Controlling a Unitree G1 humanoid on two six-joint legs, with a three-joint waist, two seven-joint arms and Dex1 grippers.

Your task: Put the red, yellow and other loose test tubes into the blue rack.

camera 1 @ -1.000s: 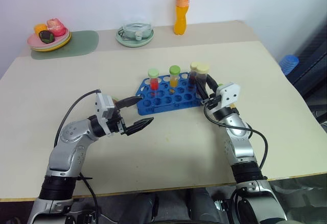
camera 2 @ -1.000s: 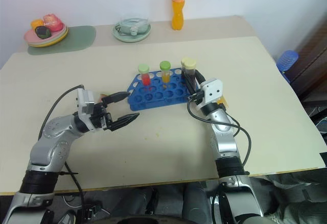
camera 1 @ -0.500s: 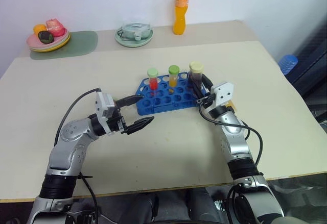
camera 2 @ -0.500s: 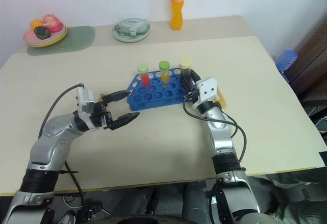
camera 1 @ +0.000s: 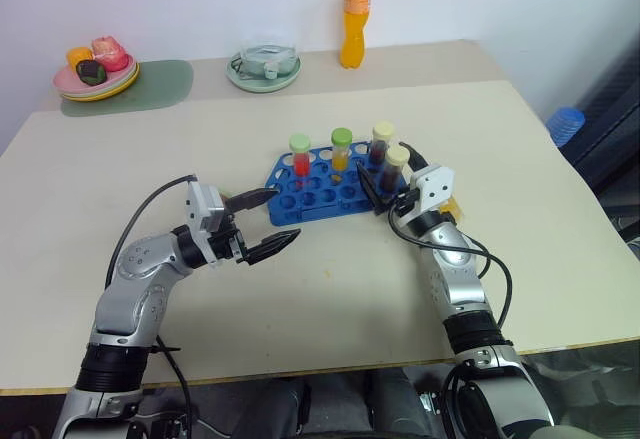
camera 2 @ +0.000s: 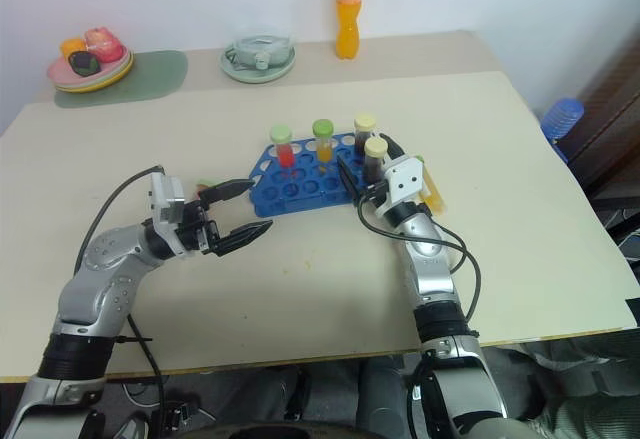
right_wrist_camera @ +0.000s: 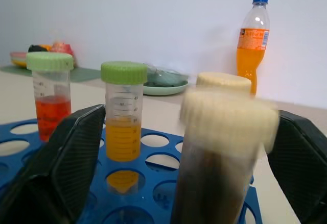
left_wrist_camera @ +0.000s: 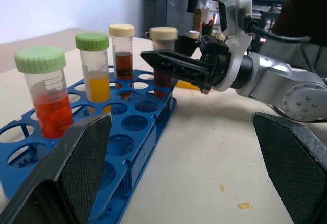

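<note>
The blue rack (camera 1: 322, 191) lies mid-table. Upright in its back row stand a red tube (camera 1: 300, 156) with a pale green cap, a yellow tube (camera 1: 341, 149) with a green cap and a dark brown tube (camera 1: 381, 145) with a cream cap. A second dark brown, cream-capped tube (camera 1: 396, 166) stands at the rack's right end. My right gripper (camera 1: 392, 175) is open around this tube, one finger on each side with a gap to it. My left gripper (camera 1: 285, 216) hangs open and empty just left of the rack's front corner.
An orange drink bottle (camera 1: 356, 14) and a pale green dish (camera 1: 264, 67) stand at the table's far edge. A plate of food (camera 1: 95, 71) rests on a green mat (camera 1: 160, 84) at the far left. A small yellow object (camera 1: 452, 205) lies by my right wrist.
My right gripper was shut on the second brown tube above the rack's right end. It has opened, and the tube now stands lower in the rack. The left arm has not moved.
</note>
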